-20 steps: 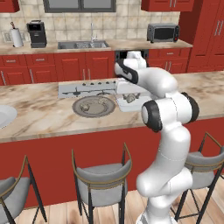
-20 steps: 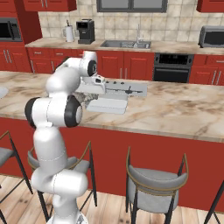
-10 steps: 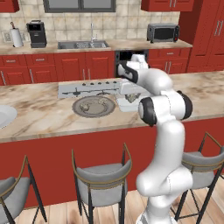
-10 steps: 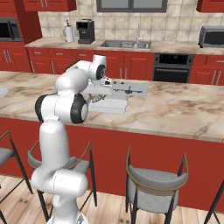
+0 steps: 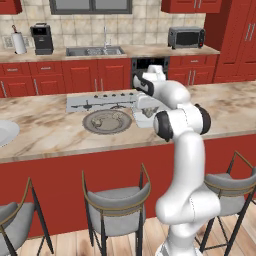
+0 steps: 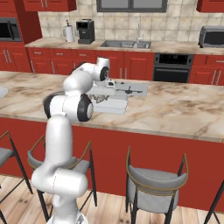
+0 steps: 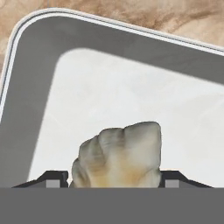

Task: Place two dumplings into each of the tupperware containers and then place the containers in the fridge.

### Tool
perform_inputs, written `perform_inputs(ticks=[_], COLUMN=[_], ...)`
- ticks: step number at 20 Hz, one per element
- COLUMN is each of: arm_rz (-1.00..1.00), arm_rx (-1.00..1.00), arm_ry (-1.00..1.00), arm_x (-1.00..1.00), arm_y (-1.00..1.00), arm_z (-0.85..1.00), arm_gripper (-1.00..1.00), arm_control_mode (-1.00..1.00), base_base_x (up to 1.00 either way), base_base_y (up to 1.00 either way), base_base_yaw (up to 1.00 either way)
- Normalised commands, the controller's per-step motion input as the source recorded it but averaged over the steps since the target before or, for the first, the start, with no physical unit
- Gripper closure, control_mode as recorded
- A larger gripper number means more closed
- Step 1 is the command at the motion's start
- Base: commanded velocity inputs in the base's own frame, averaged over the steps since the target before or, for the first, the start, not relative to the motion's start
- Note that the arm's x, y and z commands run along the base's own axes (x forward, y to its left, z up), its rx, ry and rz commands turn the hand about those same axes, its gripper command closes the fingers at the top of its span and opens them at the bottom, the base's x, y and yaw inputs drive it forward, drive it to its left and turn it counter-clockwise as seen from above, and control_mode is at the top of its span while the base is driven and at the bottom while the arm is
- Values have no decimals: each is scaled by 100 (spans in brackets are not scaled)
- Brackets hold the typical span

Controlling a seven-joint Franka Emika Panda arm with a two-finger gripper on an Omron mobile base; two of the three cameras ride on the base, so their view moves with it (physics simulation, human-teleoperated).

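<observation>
Since a second ago your arm has shifted only slightly over the marble counter (image 5: 45,127). Your gripper (image 7: 114,183) hangs over a tupperware container (image 7: 109,83), fingers spread wide with a dumpling (image 7: 118,153) between them; whether they touch it, you cannot tell. Round grey plate (image 5: 106,121) sits beside it.

A lumpy beige-tan dough dumpling (image 7: 119,155), pleated and darker at its base, is between the gripper's fingers above a shallow clear whitish rectangular container (image 7: 35,83), near its rounded corner.
</observation>
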Motion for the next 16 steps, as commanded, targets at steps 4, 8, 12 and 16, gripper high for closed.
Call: perform_inputs(ticks=[4, 8, 12, 16], arm_rz=[0, 0, 0, 0], arm_rx=[0, 0, 0, 0], arm_ry=[0, 0, 0, 0], arm_x=[3, 0, 0, 0], arm_y=[0, 0, 0, 32], arm_z=[-3, 0, 0, 11], arm_gripper=[-100, -100, -100, -100], arm_control_mode=[-100, -100, -100, -100], base_base_x=[0, 0, 0, 0], base_base_y=[0, 0, 0, 0], base_base_yaw=[0, 0, 0, 0])
